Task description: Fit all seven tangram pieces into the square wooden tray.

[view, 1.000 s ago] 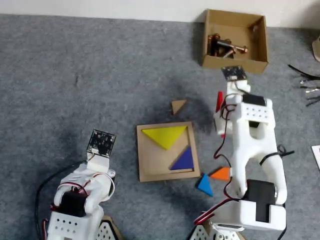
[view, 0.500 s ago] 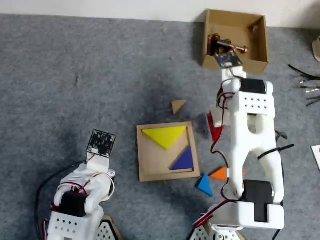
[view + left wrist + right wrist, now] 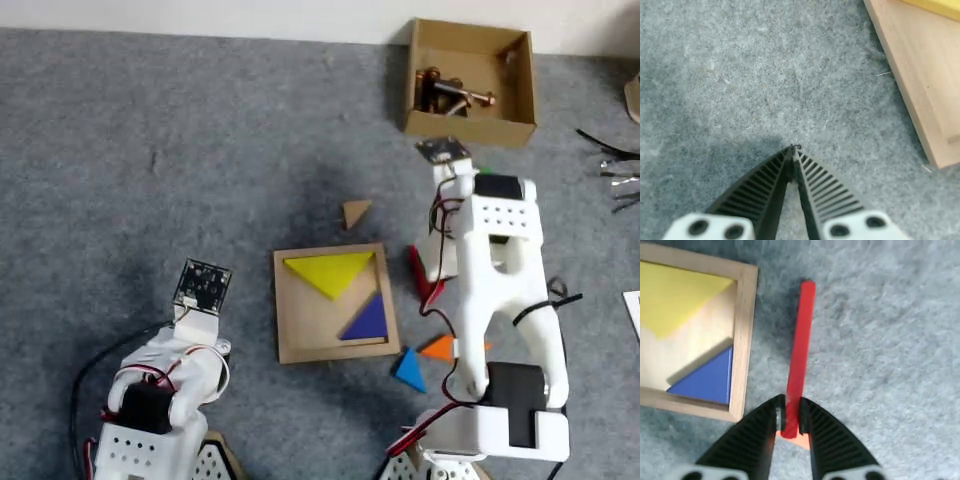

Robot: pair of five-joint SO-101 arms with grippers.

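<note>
Item in hand: a flat red tangram piece (image 3: 801, 340), seen edge-on so its outline cannot be told. It is pinched at one end by the right gripper (image 3: 790, 412), jaws narrowed onto it, and held low over the grey carpet (image 3: 150, 150), just beside the outer rim of the square wooden tray (image 3: 742, 330) and not yet over it. Tray contents: a large yellow triangle (image 3: 680, 295) and a dark blue triangle (image 3: 707, 380), both lying flat, with bare wood between and beside them. Step, as judged: carry the red piece over the rim and seat it. Handling notes: raise it enough to clear the rim, stop above bare wood, lower one edge to the tray floor and let it tip flat away from the seated triangles. Release only when it is low, since a drop on edge may leave it leaning on the wall or shove the blue triangle. Loose on the carpet: an orange piece (image 3: 440, 347), a small bright blue triangle (image 3: 409, 370) and a small brown triangle (image 3: 355, 212). The left gripper (image 3: 794, 150) is closed on nothing above the carpet near the tray's side. Beyond lies a cardboard box (image 3: 465, 128) of metal parts.
</note>
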